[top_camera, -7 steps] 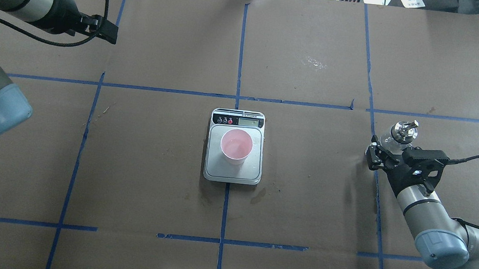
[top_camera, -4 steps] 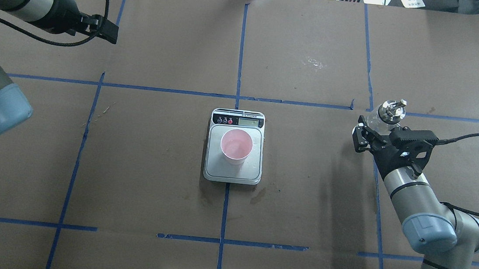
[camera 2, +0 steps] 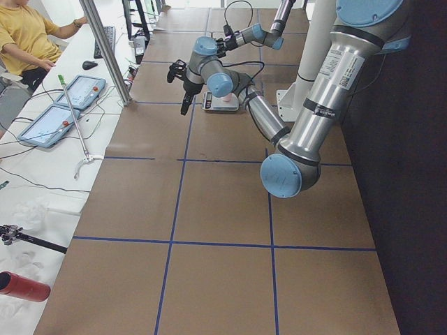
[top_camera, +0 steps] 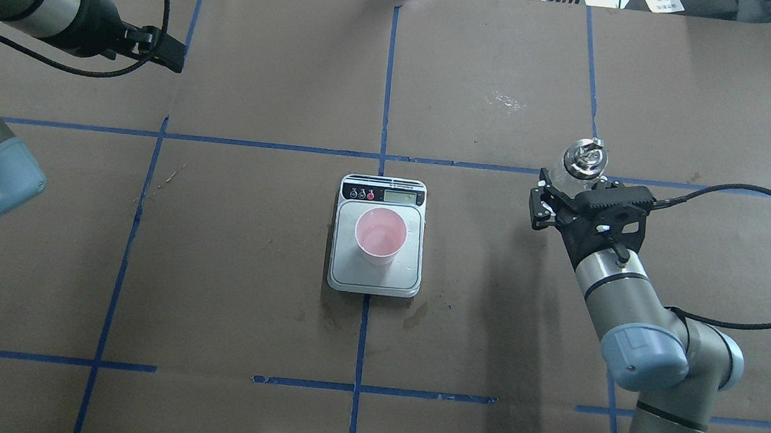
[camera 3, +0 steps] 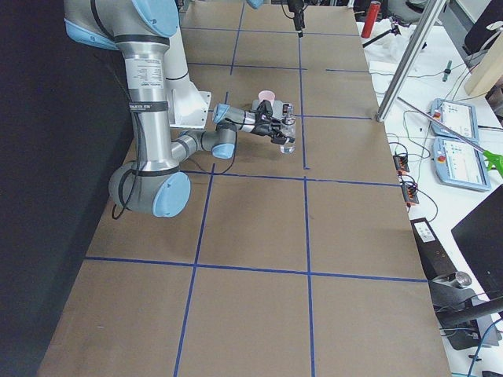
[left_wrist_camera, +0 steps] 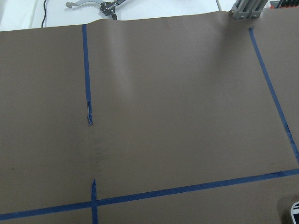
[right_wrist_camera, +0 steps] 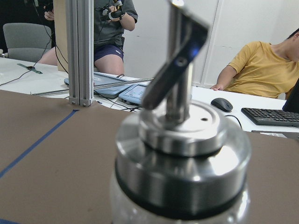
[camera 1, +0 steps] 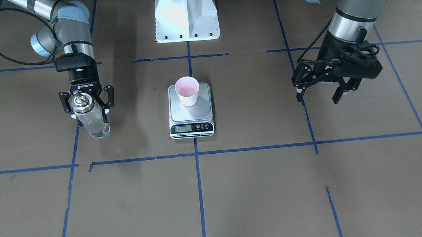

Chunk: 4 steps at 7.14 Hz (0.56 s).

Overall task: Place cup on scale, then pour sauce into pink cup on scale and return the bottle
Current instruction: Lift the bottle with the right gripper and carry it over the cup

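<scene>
Left gripper first: it hangs above the desk on my left side, fingers spread wide with nothing between them, well apart from everything else. My left wrist camera sees little but brown paper crossed by blue tape.

At the middle of the desk lies the scale, its black display strip on the side away from my base. The cup stands upright on the steel platform, inside its edges, pink interior facing up.

Farther right, well apart from the scale, my right gripper is closed on the bottle, one finger on each side of the glass body just below the metal collar. The bottle is upright, spout on top, and is held well above the desk, beside a blue tape line. Any sauce inside the clear glass I cannot make out.

From my right wrist camera the metal top fills the view. Behind it, beyond the desk edge, a person in a yellow shirt sits by a keyboard.
</scene>
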{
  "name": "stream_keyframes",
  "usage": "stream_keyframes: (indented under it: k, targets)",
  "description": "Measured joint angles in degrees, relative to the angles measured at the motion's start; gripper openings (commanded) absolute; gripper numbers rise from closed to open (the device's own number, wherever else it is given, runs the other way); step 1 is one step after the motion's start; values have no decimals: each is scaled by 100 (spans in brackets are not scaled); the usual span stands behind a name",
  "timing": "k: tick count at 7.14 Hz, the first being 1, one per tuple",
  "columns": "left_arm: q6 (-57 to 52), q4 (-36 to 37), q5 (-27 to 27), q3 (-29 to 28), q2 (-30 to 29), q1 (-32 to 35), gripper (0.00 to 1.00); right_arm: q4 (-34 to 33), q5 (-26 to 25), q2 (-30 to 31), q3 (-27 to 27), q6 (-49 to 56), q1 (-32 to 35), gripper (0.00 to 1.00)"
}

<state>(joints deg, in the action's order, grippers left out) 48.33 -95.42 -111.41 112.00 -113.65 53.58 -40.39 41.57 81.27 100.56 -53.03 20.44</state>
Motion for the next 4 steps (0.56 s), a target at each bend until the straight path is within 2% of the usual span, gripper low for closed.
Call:
stream_keyframes:
  k: [2,4]
  targets:
    - [-9,-5,3,-32,46,3,100,-610,-147,-321,32,59,-31,0]
    - [-16,-17,5,-66,71,-1,100,-706,37,-504,83,776,-63,0]
